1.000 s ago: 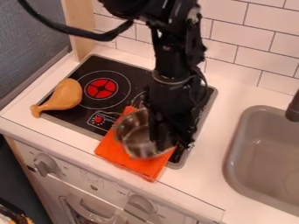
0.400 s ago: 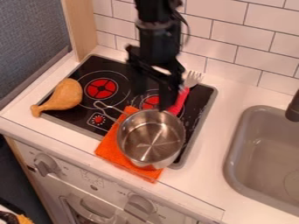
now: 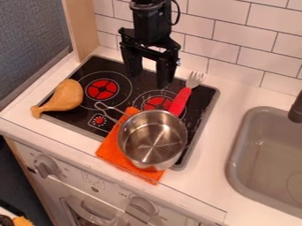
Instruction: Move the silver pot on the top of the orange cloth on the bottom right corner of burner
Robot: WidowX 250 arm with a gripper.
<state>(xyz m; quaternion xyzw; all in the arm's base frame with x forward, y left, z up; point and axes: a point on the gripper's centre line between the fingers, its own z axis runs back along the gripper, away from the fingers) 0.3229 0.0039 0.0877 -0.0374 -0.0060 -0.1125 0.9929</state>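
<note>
Gripper [image 3: 149, 79] has backed up toward the wall since the last frame; jaws are apart, with a gap between the fingers. We see the pot [image 3: 152, 139] in the same spot as in that frame, but a bit further right and nearer the front than in the one before.

Pot is upright at the front right of the cooktop [image 3: 206, 99], mostly over the orange cloth [image 3: 112, 152], its right side past the cloth edge. Its wire handle [image 3: 106, 107] points up-left over the cooktop. Gripper hangs over the back of the cooktop, apart from the pot.

Closest clutter we've got: the fork [image 3: 180, 100], lying behind the pot with tines toward the wall. Its red handle crosses the right red burner mark [image 3: 154, 102] and runs down to the pot's rear rim; we can't tell if they touch. Pot also covers part of that mark.

Toy drumstick [image 3: 66, 95] lies at the cooktop's left edge, thin end over the counter [image 3: 206, 187], well apart from the pot. Left red burner mark [image 3: 102, 89] is uncovered. Sink [image 3: 235, 161] is set in the counter to the right, faucet [image 3: 296, 109] at its edge. Tiled wall [image 3: 230, 44] runs behind, wooden post [image 3: 81, 31] at back left.
</note>
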